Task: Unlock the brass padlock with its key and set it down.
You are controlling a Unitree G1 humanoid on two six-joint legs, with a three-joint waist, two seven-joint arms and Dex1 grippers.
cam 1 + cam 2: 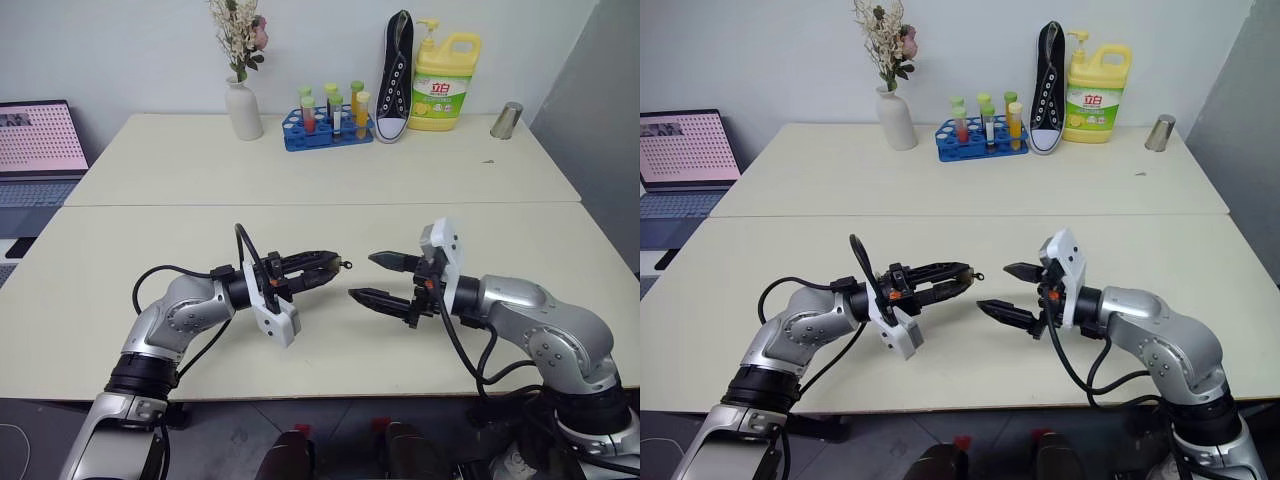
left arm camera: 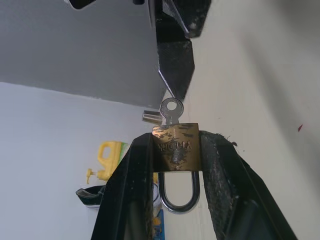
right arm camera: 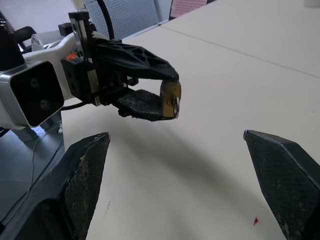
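Note:
The brass padlock (image 2: 176, 150) is pinched by its narrow side edges between the fingertips of my left gripper (image 1: 333, 267), held above the near table and pointing toward my right arm. Its silver shackle (image 2: 177, 195) loops back between the fingers. Its key (image 2: 171, 111) sticks out of the lock body toward my right gripper (image 1: 374, 279). That gripper stands open a short gap away and faces the lock, with nothing between its fingers. In the right wrist view the padlock (image 3: 171, 99) shows end-on between the left fingers.
At the back of the far table stand a white vase with flowers (image 1: 243, 108), a blue rack of tubes (image 1: 326, 125), a black shoe (image 1: 396, 70), a yellow detergent bottle (image 1: 444, 85) and a metal cup (image 1: 506, 120). A laptop (image 1: 38, 150) sits at the far left.

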